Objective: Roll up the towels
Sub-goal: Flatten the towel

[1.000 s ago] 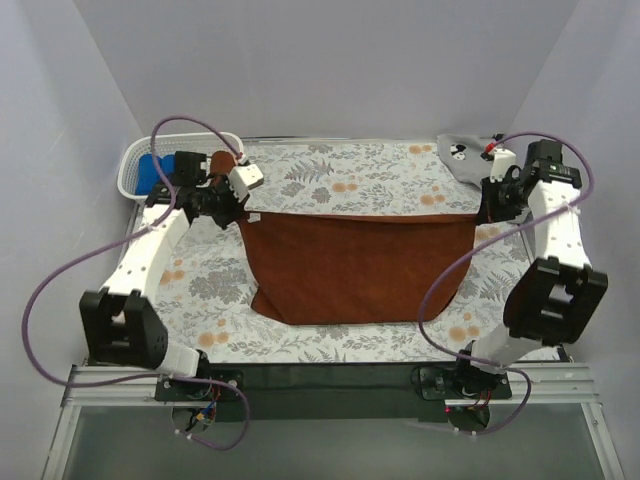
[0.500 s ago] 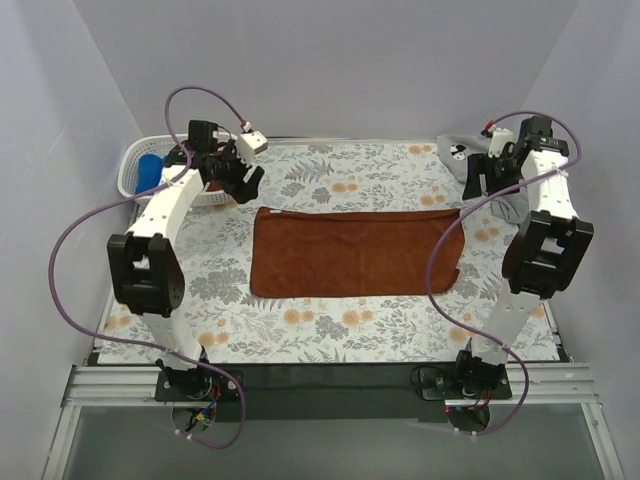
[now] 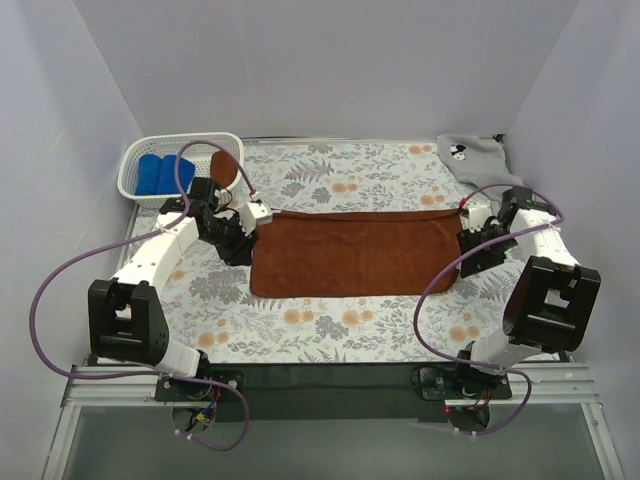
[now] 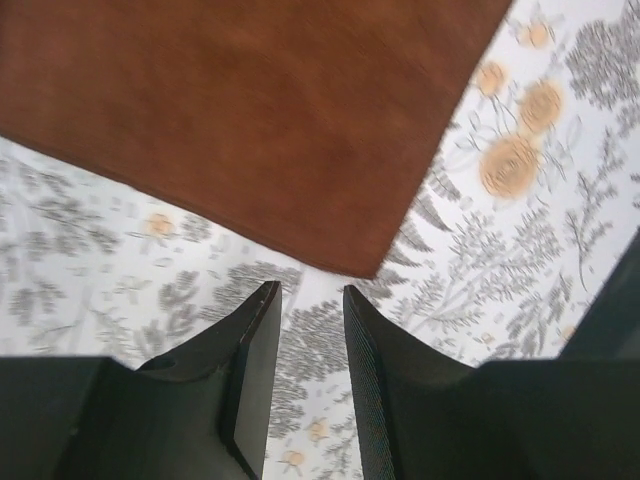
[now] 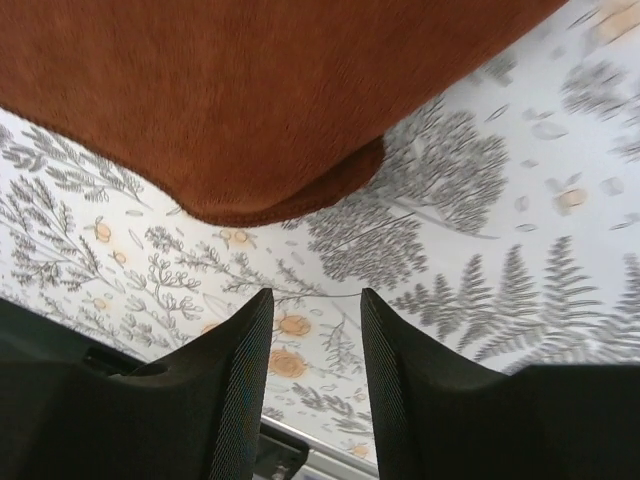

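A rust-brown towel (image 3: 355,253) lies flat on the flowered tabletop. My left gripper (image 3: 240,248) is open and empty just off its left edge; the left wrist view shows the towel's corner (image 4: 375,262) just ahead of the left gripper (image 4: 310,300). My right gripper (image 3: 470,250) is open and empty just off the right edge; the right wrist view shows the folded corner (image 5: 300,200) ahead of the right gripper (image 5: 315,305). Blue rolled towels (image 3: 157,173) and a brown one (image 3: 225,168) sit in the basket. A light grey towel (image 3: 470,157) with a black-and-white mark lies at the back right.
A white perforated basket (image 3: 135,165) stands at the back left corner. White walls close in the table on three sides. Purple cables loop from both arms over the table's sides.
Both arms had held the brown towel stretched up, then let it down flat and lifted away. Now both grippers have come down low beside the towel's left and right ends.
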Robot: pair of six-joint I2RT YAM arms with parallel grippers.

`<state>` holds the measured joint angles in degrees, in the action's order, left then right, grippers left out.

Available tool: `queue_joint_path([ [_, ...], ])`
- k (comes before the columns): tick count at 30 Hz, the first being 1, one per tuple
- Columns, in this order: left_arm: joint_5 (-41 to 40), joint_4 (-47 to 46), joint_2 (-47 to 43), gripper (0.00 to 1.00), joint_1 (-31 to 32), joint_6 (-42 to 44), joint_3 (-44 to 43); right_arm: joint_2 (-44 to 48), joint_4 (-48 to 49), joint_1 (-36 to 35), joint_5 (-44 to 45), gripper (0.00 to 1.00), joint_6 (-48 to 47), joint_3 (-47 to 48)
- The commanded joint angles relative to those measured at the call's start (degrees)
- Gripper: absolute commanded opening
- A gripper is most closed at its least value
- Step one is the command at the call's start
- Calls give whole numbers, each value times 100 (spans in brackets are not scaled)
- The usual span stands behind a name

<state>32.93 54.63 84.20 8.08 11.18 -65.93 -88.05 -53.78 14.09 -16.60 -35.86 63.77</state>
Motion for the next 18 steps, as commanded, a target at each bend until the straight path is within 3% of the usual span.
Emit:
queue_joint_path([
  [1, 231, 92, -211, 30, 27, 490, 282, 209, 270, -2, 122, 39, 96, -425],
  [6, 328, -224, -325, 31, 27, 394, 537, -97, 622, 6, 148, 37, 789, -585],
  [18, 381, -515, -194, 32, 36, 411, 801, -950, 852, 15, 148, 33, 1274, 21],
])
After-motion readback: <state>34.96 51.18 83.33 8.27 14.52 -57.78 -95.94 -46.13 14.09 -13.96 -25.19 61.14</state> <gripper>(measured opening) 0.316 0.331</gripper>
